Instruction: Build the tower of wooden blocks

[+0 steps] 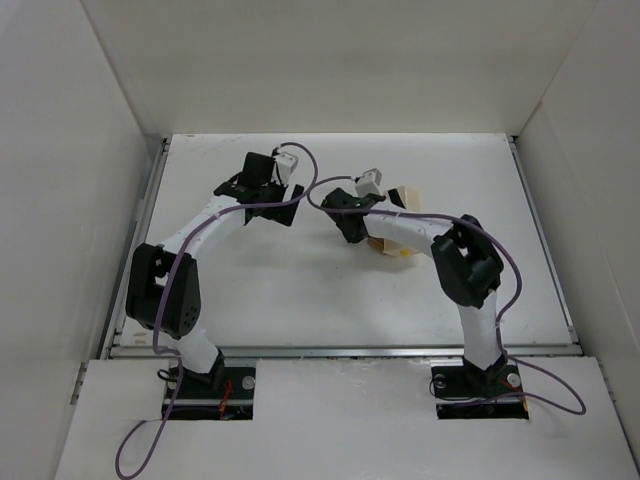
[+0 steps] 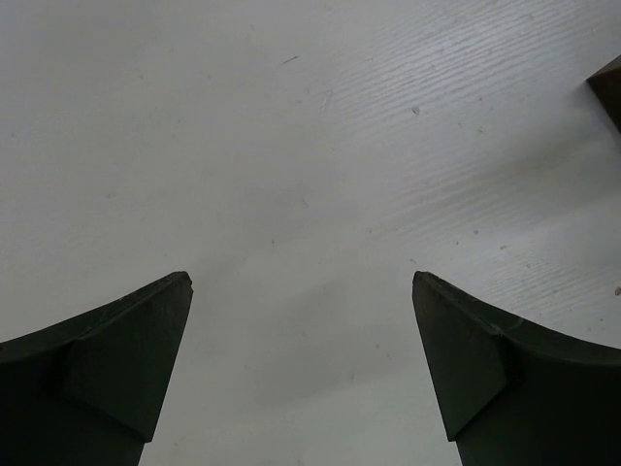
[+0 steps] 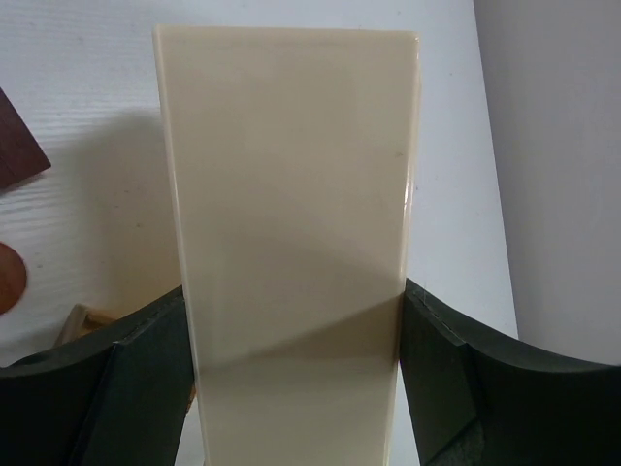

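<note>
My right gripper [image 3: 291, 340] is shut on a pale cream rectangular box [image 3: 291, 175], one finger pressed on each long side. Left of it lie a dark brown block [image 3: 17, 153], a reddish-brown round piece [image 3: 6, 277] and a tan wooden piece [image 3: 82, 318], the first two cut off by the frame edge, the last partly hidden behind a finger. From above, the right gripper [image 1: 385, 200] sits mid-table with the cream box [image 1: 408, 194], and tan wood [image 1: 386, 246] shows under its forearm. No stacked wood block tower is visible. My left gripper [image 2: 301, 320] is open over bare table, and stands [image 1: 268, 205] left of the right one.
A dark corner [image 2: 611, 92] of something pokes in at the right edge of the left wrist view. White walls [image 1: 80, 200] enclose the table [image 1: 300, 290] on the left, back and right. Purple cables [image 1: 500, 280] trail from both arms.
</note>
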`<state>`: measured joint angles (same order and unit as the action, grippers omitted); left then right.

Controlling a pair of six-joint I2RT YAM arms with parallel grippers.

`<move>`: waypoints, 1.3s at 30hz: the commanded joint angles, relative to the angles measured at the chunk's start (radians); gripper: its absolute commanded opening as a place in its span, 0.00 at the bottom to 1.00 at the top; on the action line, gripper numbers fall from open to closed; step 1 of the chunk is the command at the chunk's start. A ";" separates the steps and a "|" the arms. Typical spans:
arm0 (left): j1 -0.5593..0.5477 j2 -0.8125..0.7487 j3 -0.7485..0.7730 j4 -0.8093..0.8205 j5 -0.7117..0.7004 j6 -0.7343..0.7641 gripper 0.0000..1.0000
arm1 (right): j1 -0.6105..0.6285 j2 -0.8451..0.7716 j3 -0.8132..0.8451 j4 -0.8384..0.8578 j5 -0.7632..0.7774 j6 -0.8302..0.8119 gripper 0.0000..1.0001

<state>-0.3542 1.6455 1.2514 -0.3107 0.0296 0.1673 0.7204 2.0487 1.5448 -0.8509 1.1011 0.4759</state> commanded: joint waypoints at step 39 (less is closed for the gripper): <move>-0.011 -0.070 0.040 -0.083 -0.039 0.021 0.95 | -0.750 -0.231 -0.344 0.514 -1.770 -0.166 0.82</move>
<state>-0.3607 1.6238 1.2518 -0.3717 -0.0116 0.1791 -0.0299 1.8160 1.1992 -0.3809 -0.5892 0.3138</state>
